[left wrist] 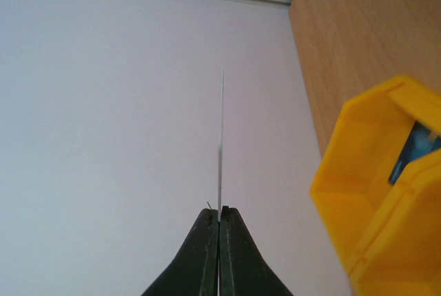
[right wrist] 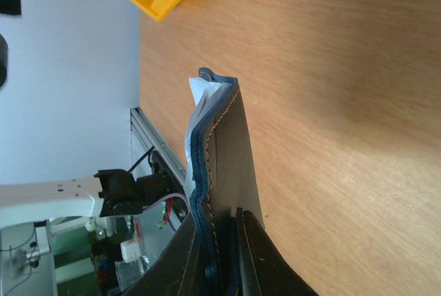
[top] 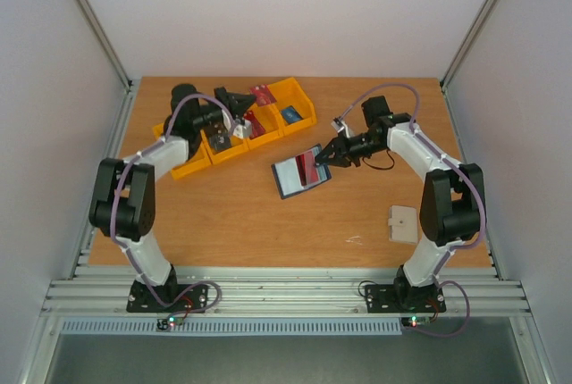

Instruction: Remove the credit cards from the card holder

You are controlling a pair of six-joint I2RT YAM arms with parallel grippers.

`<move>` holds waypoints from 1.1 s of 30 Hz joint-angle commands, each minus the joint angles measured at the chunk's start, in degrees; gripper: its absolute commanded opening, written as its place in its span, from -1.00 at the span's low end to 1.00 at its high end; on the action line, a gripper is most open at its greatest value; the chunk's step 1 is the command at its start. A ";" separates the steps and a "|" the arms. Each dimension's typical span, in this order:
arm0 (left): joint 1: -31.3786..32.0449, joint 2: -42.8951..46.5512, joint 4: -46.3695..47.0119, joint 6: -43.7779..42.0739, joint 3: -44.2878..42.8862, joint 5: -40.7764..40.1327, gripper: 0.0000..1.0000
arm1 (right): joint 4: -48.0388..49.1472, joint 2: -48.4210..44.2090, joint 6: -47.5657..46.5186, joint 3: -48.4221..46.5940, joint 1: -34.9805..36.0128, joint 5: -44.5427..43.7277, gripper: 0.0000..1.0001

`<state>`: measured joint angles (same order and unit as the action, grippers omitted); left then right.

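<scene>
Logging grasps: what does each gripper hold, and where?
Left gripper pinches a credit card by one edge; right gripper grips the card holder by its edge.

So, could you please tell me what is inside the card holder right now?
One red card shows in the open card holder, against its light lining. Whether more cards sit beneath it or deeper in the pockets is covered.

The navy holder [top: 299, 176] hangs open above the tabletop [top: 232, 214], a red card [top: 307, 167] showing inside, its right edge pinched by the right claw [top: 323, 159]. A second card [left wrist: 221, 138] (edge-on, a thin line) stands clamped in the left claw [left wrist: 220, 213].
</scene>
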<state>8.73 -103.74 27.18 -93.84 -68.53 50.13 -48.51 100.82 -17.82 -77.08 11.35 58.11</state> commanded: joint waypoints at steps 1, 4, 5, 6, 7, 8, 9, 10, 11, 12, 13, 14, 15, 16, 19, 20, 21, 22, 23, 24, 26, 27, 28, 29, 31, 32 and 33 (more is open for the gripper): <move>-0.38 -6.01 -24.84 -16.76 -11.14 4.54 -0.99 | -5.39 2.11 -4.23 -4.88 -0.22 0.72 -0.98; -1.11 -9.87 -36.20 -23.73 -18.29 1.59 -0.99 | -6.99 3.31 -5.30 -6.89 -0.44 0.49 -0.97; -1.67 -10.99 -40.23 -25.26 -20.67 0.62 -1.00 | -7.25 3.61 -5.51 -7.36 -0.52 0.39 -0.98; -2.00 -12.06 -44.26 -28.01 -22.75 -0.53 -1.00 | -7.29 3.91 -5.63 -7.58 -0.54 0.37 -0.98; -2.23 -13.02 -47.57 -29.50 -24.73 -1.32 -1.00 | -7.30 4.21 -5.64 -7.83 -0.54 0.49 -0.98; -2.33 -13.94 -49.86 -30.91 -25.97 -1.94 -0.99 | -7.30 4.54 -5.64 -8.09 -0.60 0.55 -0.98; -2.39 -14.78 -51.29 -32.02 -26.91 -2.43 -0.99 | -7.34 4.83 -5.58 -8.35 -0.63 0.65 -0.97; -2.39 -15.67 -52.06 -32.50 -27.73 -2.95 -1.00 | -7.49 5.43 -5.72 -8.76 -0.63 0.74 -0.98; -2.34 -16.70 -52.44 -33.10 -28.50 -3.55 -0.99 | -7.81 5.77 -5.85 -9.28 -0.63 0.68 -0.98; -2.25 -17.68 -53.20 -33.54 -29.56 -4.13 -0.99 | -8.24 6.20 -6.01 -9.79 -0.63 0.67 -0.97; -2.23 -18.80 -53.95 -34.50 -30.65 -4.76 -0.99 | -8.67 6.68 -6.30 -10.40 -0.68 0.67 -0.98; -2.16 -19.81 -54.08 -34.70 -31.57 -5.43 -1.00 | -9.28 7.04 -6.72 -10.94 -0.71 0.59 -0.98; -2.14 -20.70 -54.11 -34.74 -32.81 -5.86 -1.00 | -9.95 7.29 -7.00 -11.52 -0.72 0.54 -0.98; -2.14 -21.60 -53.90 -34.65 -33.60 -6.49 -0.99 | -10.28 7.43 -7.31 -11.97 -0.72 0.45 -0.98; -2.12 -23.66 -53.45 -34.40 -35.23 -8.15 -0.99 | -10.43 7.62 -7.42 -12.39 -0.87 0.13 -0.98; -2.18 -24.22 -53.20 -34.56 -35.54 -8.48 -0.99 | -10.32 7.72 -7.33 -12.38 -0.89 0.16 -0.98; -2.15 -24.75 -53.05 -34.84 -35.79 -8.67 -0.99 | -10.29 7.80 -7.23 -12.46 -0.97 0.14 -0.97; -2.14 -25.25 -52.99 -35.16 -36.06 -8.77 -1.00 | -10.30 7.94 -7.18 -12.52 -0.98 0.19 -0.98; -2.14 -25.78 -52.97 -35.90 -36.46 -8.87 -1.00 | -10.31 8.07 -7.20 -12.56 -0.98 0.25 -0.97; -2.14 -26.32 -52.95 -36.33 -36.80 -8.98 -1.00 | -10.31 8.09 -7.22 -12.64 -0.98 0.27 -0.97; -2.01 -27.26 -52.59 -36.33 -37.83 -9.11 -1.00 | -10.37 8.09 -7.30 -12.73 -1.03 0.47 -0.97; -1.96 -27.64 -52.39 -36.02 -38.45 -9.16 -0.99 | -10.52 8.08 -7.30 -12.84 -1.05 0.35 -0.98; -1.96 -27.85 -52.39 -35.76 -38.63 -9.15 -1.00 | -10.63 8.08 -7.34 -12.97 -1.06 0.35 -0.97; -1.96 -27.97 -52.38 -35.85 -38.64 -9.23 -0.99 | -10.72 8.13 -7.38 -13.07 -1.07 0.34 -0.98; -1.96 -28.09 -52.87 -36.35 -38.62 -9.22 -0.99 | -10.81 8.08 -7.40 -13.02 -1.07 0.35 -0.98; -1.96 -28.17 -53.20 -36.53 -38.67 -9.27 -1.00 | -10.81 8.00 -7.39 -13.01 -1.07 0.33 -0.98; -1.96 -28.20 -53.35 -36.91 -38.69 -9.24 -1.00 | -10.95 7.99 -7.39 -13.01 -1.07 0.34 -0.98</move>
<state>6.50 -131.00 -25.39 -118.80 -105.34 40.53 -58.43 108.53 -24.36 -88.03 10.68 57.45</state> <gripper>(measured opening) 0.007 0.104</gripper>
